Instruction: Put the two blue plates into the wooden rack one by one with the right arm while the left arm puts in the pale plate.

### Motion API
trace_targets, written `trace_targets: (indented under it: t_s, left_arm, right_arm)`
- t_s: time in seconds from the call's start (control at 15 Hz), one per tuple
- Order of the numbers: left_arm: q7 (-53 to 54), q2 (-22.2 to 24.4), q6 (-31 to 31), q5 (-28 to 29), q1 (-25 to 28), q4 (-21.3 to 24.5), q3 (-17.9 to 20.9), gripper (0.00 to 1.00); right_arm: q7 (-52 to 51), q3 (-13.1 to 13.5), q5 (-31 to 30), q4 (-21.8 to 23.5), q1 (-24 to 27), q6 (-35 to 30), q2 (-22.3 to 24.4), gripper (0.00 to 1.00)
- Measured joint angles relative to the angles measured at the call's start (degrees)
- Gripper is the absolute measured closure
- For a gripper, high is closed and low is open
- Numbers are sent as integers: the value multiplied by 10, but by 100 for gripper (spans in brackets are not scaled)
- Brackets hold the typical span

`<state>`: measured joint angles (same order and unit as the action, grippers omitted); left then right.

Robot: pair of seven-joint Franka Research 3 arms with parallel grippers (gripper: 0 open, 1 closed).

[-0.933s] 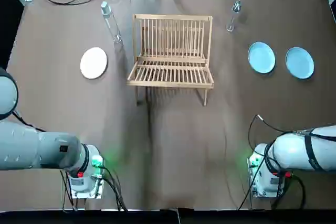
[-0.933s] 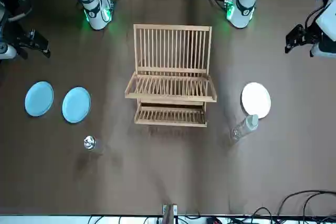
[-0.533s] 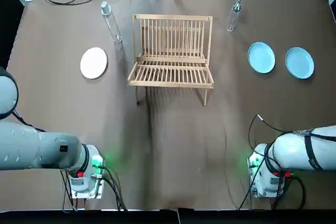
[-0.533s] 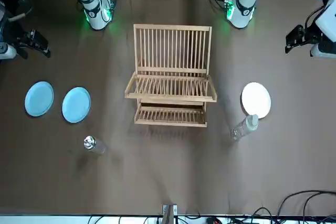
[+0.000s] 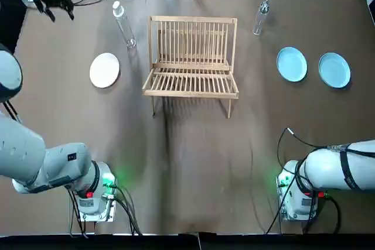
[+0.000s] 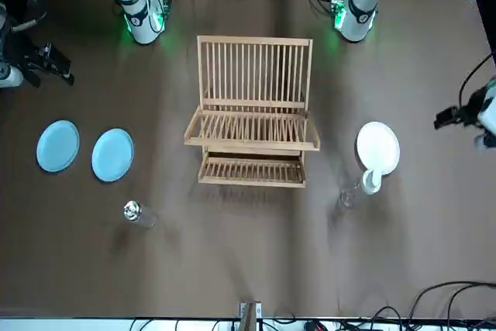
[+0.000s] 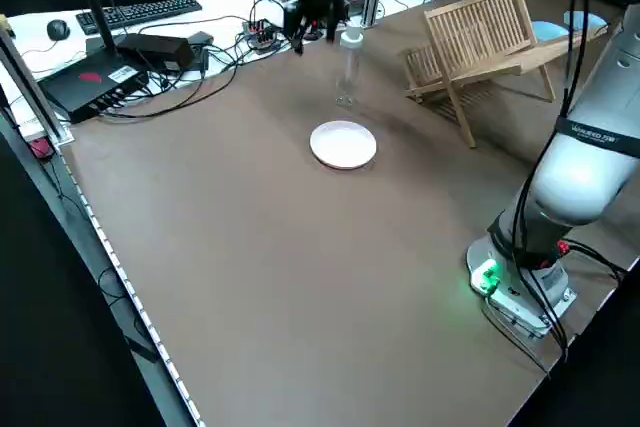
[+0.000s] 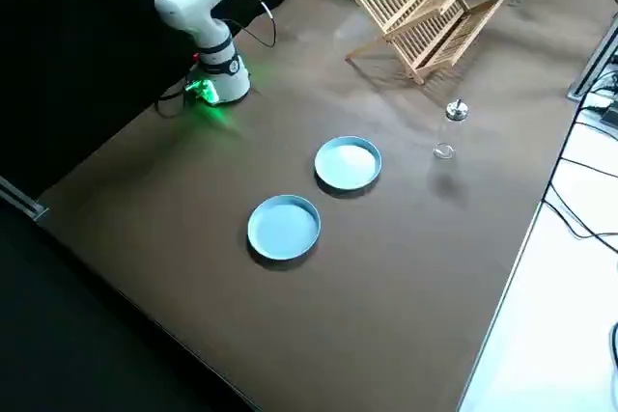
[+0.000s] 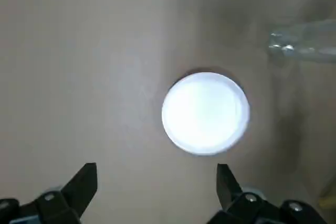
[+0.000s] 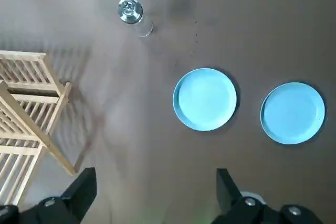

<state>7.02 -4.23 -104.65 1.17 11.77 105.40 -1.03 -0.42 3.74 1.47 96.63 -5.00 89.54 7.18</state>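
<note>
Step in hand: approach to the plates, judged from both arms being raised and empty. The tabletop [image 5: 193, 162] carries the wooden rack [image 5: 191, 57], which holds no plate yet. The left pincer [image 9: 155, 184] hangs high on the rack's left side, spread wide with nothing in it, looking down on the pale plate [image 5: 105, 69], which lies flat well to the left of the rack. The right pincer [image 10: 155, 190] hangs high on the rack's right side, equally wide and empty, above the nearer blue plate [image 5: 292, 64] and, just beyond it away from the rack, the farther blue plate [image 5: 334, 69]. All three plates lie flat, so each descent should end over a rim, not the centre. Expect a shallow edge grip that may slip. Taking the nearer blue plate first probably gives the shorter carry. A clear bottle [image 5: 123, 24] stands near the rack's rear left corner, close to the pale plate, and a second bottle [image 5: 261, 17] stands near the rear right corner. Route both descents clear of them.
</note>
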Motion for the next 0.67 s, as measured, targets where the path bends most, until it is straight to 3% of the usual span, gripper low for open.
trace_targets:
  t_s: [0.4,0.47,0.67]
  left_arm:
    - [49,-66,-189,0,45,123,-1,0]
    - [52,-86,-250,0,45,162,-3,0]
    - [56,-119,-298,0,43,193,-7,0]
  right_arm:
    - [0,-2,1,0,-2,-1,0,0]
    - [0,-3,0,0,-3,-1,-1,0]
    - [0,-3,1,3,-3,-2,-13,0]
